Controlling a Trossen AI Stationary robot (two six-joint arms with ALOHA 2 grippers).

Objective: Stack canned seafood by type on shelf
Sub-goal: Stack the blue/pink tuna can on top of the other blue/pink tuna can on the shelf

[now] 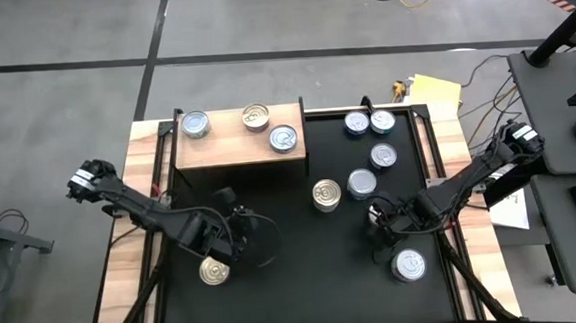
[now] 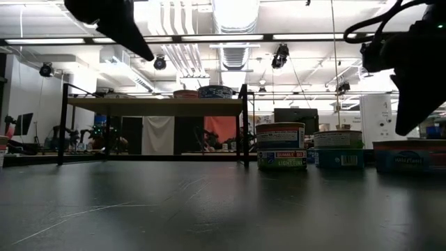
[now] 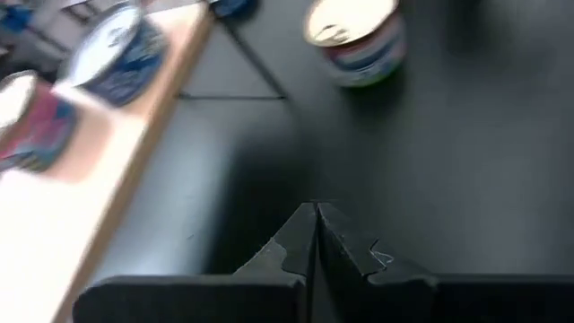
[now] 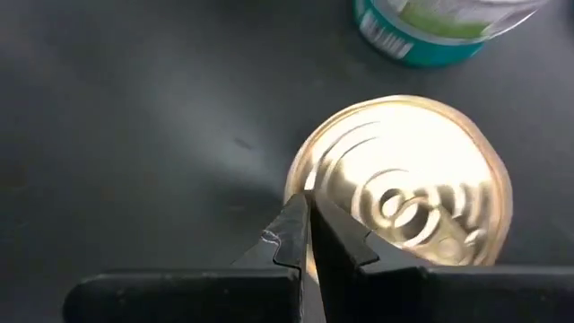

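The light-brown shelf (image 1: pixel 235 150) stands at the far left of the black mat and carries three cans: silver (image 1: pixel 196 124), gold (image 1: pixel 256 116) and silver (image 1: pixel 283 138). Several silver-topped cans (image 1: pixel 383 156) and a gold-topped one (image 1: pixel 326 194) stand on the mat to its right. My left gripper (image 3: pixel 316 208) is shut, above the mat near the shelf's front (image 1: pixel 227 198). My right gripper (image 4: pixel 308 199) is shut and hovers (image 1: pixel 375 216) just right of the gold-topped can (image 4: pixel 404 188). A teal-labelled can (image 4: pixel 430 27) lies beyond it.
A gold-topped can (image 1: pixel 214 271) stands on the mat under my left arm. A silver-topped one (image 1: pixel 409 264) stands near my right arm. Black rails (image 1: pixel 433 153) edge the mat. Bare mat lies between the two arms toward the near edge (image 1: pixel 315 280).
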